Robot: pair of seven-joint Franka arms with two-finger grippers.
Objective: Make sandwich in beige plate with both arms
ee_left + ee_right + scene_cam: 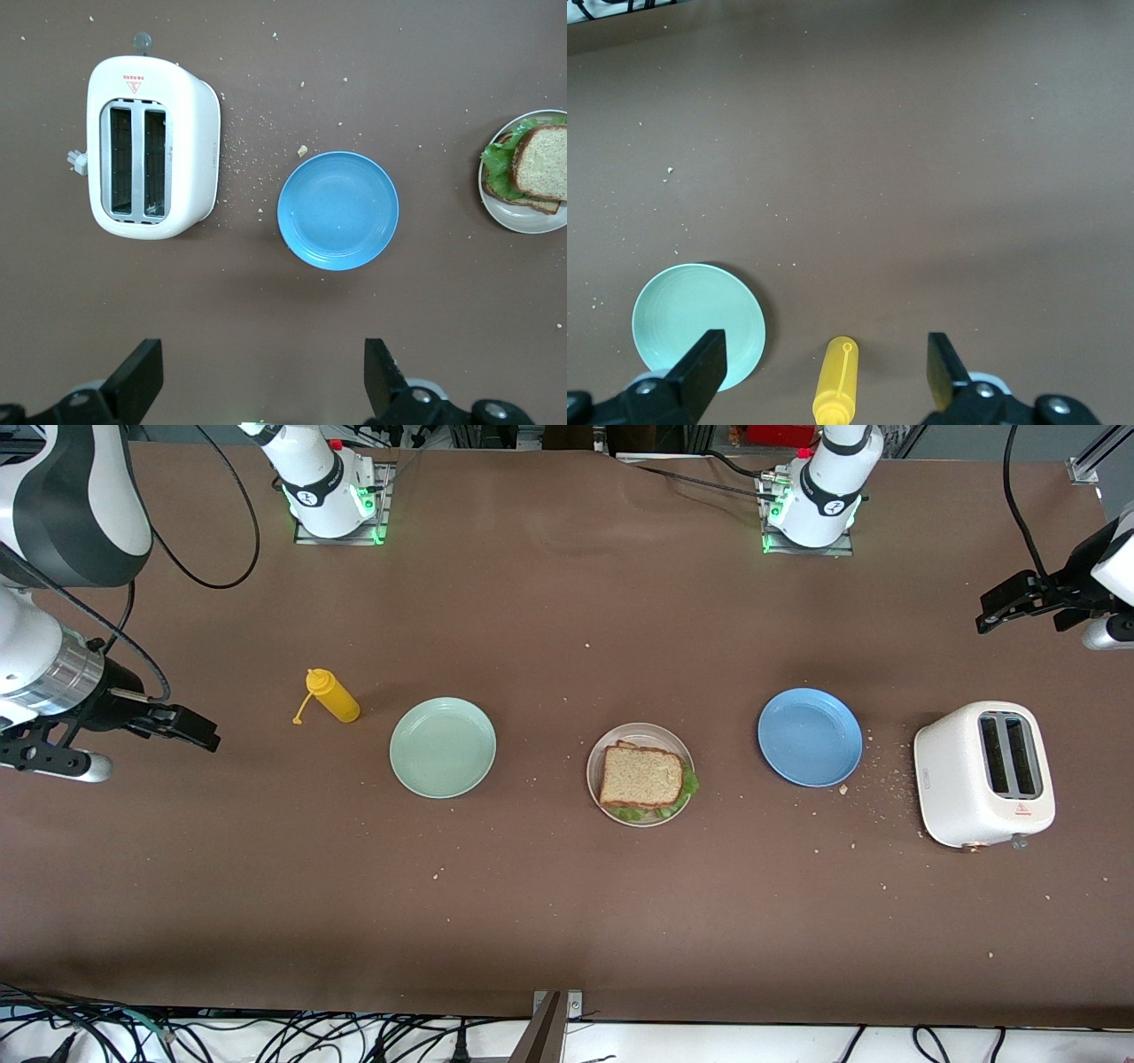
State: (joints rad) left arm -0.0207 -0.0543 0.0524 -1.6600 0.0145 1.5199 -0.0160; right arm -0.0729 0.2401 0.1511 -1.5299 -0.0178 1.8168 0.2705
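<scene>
The sandwich (642, 777), toasted bread slices with green lettuce showing at its edges, lies on the beige plate (599, 755) in the middle of the table; the left wrist view catches the sandwich (536, 165) on the plate (523, 220) too. My left gripper (997, 609) hangs open and empty in the air at the left arm's end of the table, above the bare table beside the toaster; in its own view the left gripper (263, 376) holds nothing. My right gripper (197, 728) hangs open and empty at the right arm's end, near the yellow bottle; the right gripper (826, 367) has nothing between its fingers.
A white toaster (985, 774) with empty slots stands at the left arm's end. A blue plate (809, 736) lies between the toaster and the beige plate. A mint-green plate (442, 746) and a yellow squeeze bottle (332, 695) lie toward the right arm's end. Crumbs dot the table.
</scene>
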